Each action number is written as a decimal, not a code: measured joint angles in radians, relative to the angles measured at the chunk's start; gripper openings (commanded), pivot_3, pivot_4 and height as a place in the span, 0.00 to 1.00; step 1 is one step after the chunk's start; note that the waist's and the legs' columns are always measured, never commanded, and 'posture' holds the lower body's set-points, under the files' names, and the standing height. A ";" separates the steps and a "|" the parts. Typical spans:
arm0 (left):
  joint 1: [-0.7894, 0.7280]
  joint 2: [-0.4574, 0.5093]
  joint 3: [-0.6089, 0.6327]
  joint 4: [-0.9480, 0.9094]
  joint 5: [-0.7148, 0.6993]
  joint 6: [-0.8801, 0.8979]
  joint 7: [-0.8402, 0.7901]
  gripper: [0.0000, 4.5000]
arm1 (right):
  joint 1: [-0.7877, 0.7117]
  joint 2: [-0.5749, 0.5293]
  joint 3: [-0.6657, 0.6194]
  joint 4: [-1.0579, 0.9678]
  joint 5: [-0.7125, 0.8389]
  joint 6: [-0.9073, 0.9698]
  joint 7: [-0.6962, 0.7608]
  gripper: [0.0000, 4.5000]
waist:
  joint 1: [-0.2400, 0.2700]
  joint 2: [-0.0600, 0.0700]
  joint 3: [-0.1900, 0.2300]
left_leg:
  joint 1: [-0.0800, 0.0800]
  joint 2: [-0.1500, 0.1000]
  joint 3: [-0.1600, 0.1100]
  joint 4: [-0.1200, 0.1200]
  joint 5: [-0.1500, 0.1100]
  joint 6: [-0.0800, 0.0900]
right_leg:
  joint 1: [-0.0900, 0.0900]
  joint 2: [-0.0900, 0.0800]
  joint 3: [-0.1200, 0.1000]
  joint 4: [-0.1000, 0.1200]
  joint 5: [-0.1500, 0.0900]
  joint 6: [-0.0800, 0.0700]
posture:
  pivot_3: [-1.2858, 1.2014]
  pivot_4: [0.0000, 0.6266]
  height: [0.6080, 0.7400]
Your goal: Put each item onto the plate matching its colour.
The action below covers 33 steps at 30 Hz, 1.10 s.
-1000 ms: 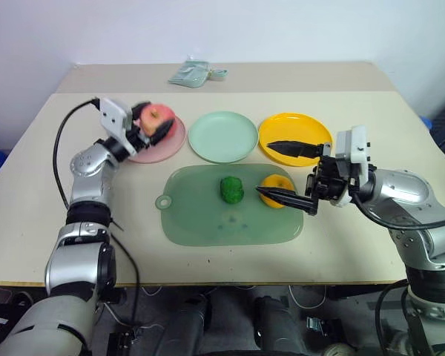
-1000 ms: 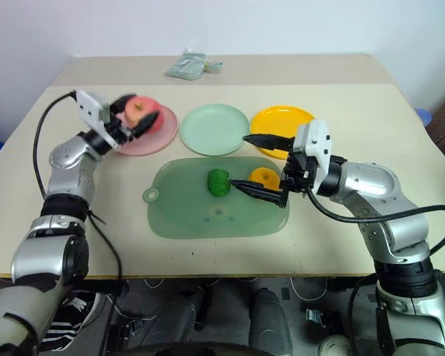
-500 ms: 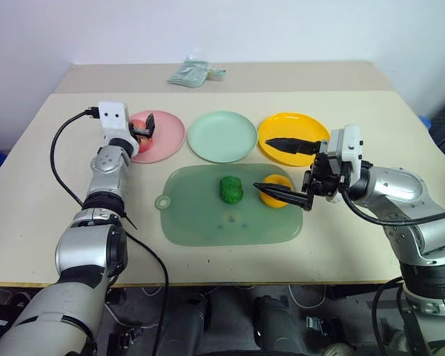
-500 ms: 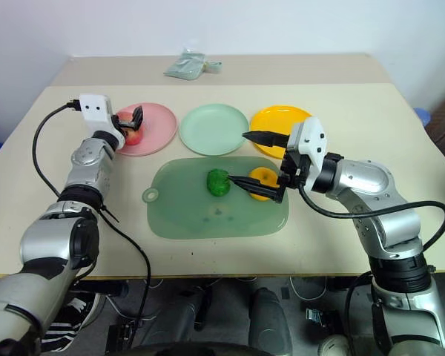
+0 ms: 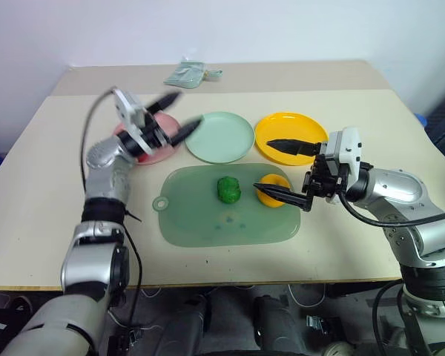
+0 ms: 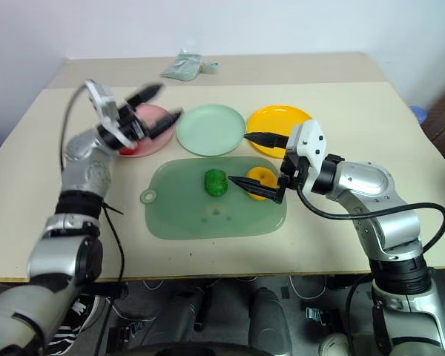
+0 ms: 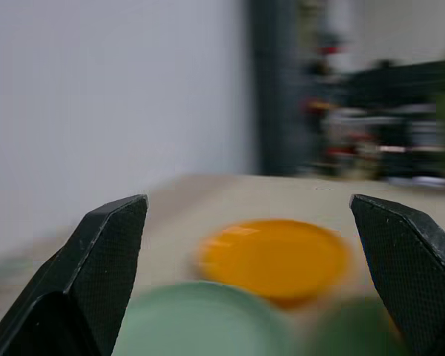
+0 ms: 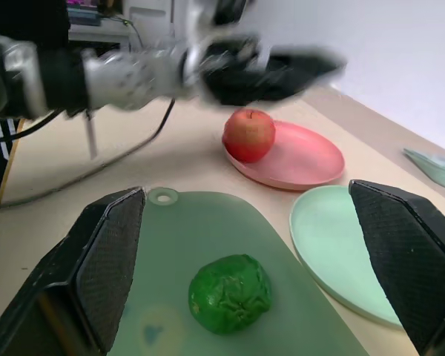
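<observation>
Right wrist view shows us the apple (image 8: 248, 135) on the pink plate (image 8: 297, 157) at upper centre, the green vegetable (image 8: 230, 292) low on the board (image 8: 200, 245); both grippers empty and wide, we judge the left gripper (image 5: 174, 119) is well clear of the mint plate (image 5: 222, 136).

My desk (image 5: 52, 193) is beige, a seam running across its far part; a pale green board (image 5: 208, 222) with a handle hole lies near its middle; a folded pale green cloth (image 5: 184, 73) rests beyond the seam.
</observation>
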 measured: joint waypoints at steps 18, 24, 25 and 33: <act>-0.019 -0.088 -0.229 0.140 0.252 -0.136 -0.058 0.99 | 0.020 -0.025 -0.007 0.028 -0.049 -0.017 0.013 1.00 | 0.012 -0.001 0.000 | 0.000 0.000 0.000 0.000 0.000 0.000 | 0.000 -0.001 0.000 -0.001 0.000 0.000 | 0.52 0.24 1.00; -0.051 -0.107 -0.236 0.238 0.296 -0.195 -0.025 0.71 | 0.021 -0.026 -0.008 0.042 -0.048 0.037 -0.013 1.00 | 0.011 -0.001 0.000 | 0.000 0.000 0.000 0.000 0.000 0.000 | 0.000 -0.001 0.000 -0.001 0.000 0.000 | 0.52 0.24 1.00; -0.052 -0.109 -0.235 0.245 0.296 -0.200 -0.023 0.61 | 0.021 -0.026 -0.008 0.045 -0.049 0.039 -0.016 1.00 | 0.011 -0.001 0.000 | 0.000 0.000 0.000 0.000 0.000 0.000 | 0.000 -0.001 0.000 -0.001 0.000 0.000 | 0.52 0.24 1.00; -0.079 -0.123 -0.193 0.279 0.285 -0.219 0.017 0.49 | 0.007 -0.031 -0.006 0.085 -0.079 0.096 -0.051 1.00 | 0.011 -0.001 0.001 | -0.001 -0.001 0.000 0.001 0.000 0.000 | 0.000 -0.001 0.000 -0.001 0.000 0.000 | 0.52 0.24 1.00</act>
